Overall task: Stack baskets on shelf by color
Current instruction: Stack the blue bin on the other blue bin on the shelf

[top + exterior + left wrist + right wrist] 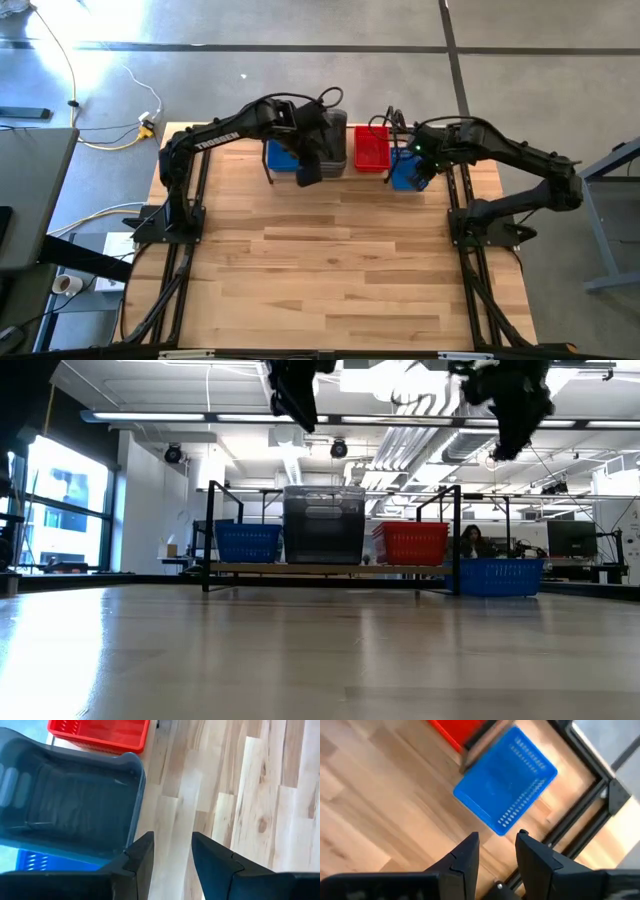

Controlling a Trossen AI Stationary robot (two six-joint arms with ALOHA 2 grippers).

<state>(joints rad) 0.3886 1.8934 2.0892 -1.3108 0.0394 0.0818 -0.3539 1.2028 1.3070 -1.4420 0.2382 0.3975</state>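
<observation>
The black wire shelf (pixel 209 530) stands at the table's far edge. It carries a blue basket (pixel 248 542), a taller smoky grey stack (pixel 324 523) and a red basket (pixel 410 543). Another blue basket (pixel 497 575) rests by its base on the table just right of the shelf. My left gripper (pixel 172 852) is open and hovers above the near rim of the grey stack (pixel 75 805), beside the shelf's blue basket (pixel 283 158). My right gripper (pixel 497 852) is open, high over the table's blue basket (pixel 507 780), touching nothing.
Bare wooden tabletop (pixel 330 270) stretches from the shelf to the near edge. Black arm-mounting rail frames (pixel 470 260) run along the left and right sides. The red basket (pixel 455 730) and the shelf's end post sit close to the blue basket on the table.
</observation>
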